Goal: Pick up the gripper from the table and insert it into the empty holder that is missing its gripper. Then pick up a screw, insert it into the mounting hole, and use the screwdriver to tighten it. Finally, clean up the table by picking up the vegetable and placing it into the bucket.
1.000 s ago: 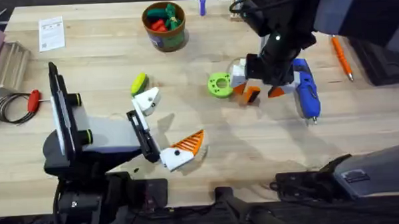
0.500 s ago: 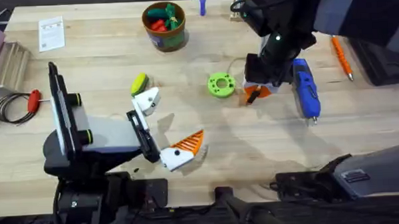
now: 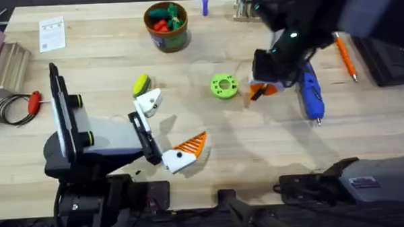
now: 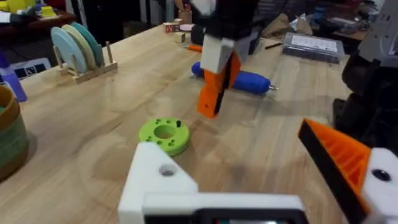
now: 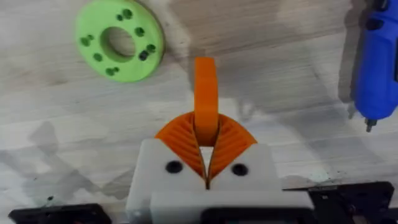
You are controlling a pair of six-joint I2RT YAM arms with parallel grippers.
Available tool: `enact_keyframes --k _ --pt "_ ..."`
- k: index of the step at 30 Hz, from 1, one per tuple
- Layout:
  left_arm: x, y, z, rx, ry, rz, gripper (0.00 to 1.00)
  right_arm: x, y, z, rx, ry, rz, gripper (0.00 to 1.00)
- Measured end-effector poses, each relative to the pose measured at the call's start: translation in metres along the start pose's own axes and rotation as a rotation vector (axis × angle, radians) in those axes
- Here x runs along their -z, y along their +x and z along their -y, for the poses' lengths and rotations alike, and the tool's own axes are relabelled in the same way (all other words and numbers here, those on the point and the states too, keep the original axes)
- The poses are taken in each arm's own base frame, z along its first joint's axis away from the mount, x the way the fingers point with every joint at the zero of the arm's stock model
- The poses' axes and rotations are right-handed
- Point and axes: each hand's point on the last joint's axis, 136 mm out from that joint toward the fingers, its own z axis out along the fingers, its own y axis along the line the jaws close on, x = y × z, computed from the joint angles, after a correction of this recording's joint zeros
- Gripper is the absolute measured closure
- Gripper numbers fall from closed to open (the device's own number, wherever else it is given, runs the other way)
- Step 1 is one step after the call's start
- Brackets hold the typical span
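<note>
Right tool (image 5: 206, 163): orange ribbed pads pressed together on the gripper (image 5: 206, 93), one small orange wedge standing out from between them. In the overhead view this tool (image 3: 260, 91) hangs over the tabletop (image 3: 206, 53) between the green disc (image 3: 222, 86) and the screwdriver (image 3: 310, 91), the orange piece (image 3: 256, 93) at its tip.

Left tool (image 3: 169, 128): fingers spread wide, nothing between them. One finger is the bare white holder (image 3: 148, 102); the other carries an orange pad (image 3: 193, 145). The left wrist view shows the same pair: white holder (image 4: 155, 180), orange pad (image 4: 339, 158).

Counts: one green disc, one blue screwdriver, one thin orange-handled driver (image 3: 345, 56), one bucket (image 3: 166, 26) with red and green toys inside. One vegetable (image 3: 141, 84) lies on the tabletop just beside the holder.
</note>
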Motion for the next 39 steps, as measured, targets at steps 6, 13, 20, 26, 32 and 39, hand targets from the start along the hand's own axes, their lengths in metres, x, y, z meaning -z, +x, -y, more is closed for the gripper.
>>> enact_keyframes --k 6,13,20,26,32,39 --pt "0.0 0.0 0.0 0.0 0.0 0.0 0.015 0.049 -0.004 -0.004 0.0 -0.135 0.16 0.992" --pt "0.0 0.0 0.0 0.0 0.0 0.0 0.014 0.086 -0.017 -0.017 0.008 -0.333 0.378 0.992" --pt "0.0 0.0 0.0 0.0 0.0 0.0 0.015 0.117 -0.02 -0.046 0.092 -0.749 0.573 0.993" --pt "0.0 0.0 0.0 0.0 0.0 0.0 0.015 0.123 -0.01 -0.056 0.177 -1.028 0.577 0.993" --pt "0.0 0.0 0.0 0.0 0.001 0.0 0.015 0.109 0.005 -0.06 0.226 -1.226 0.471 0.993" --pt "0.0 0.0 0.0 0.0 0.001 0.0 0.015 0.095 0.034 -0.071 0.299 -1.432 0.262 0.993"
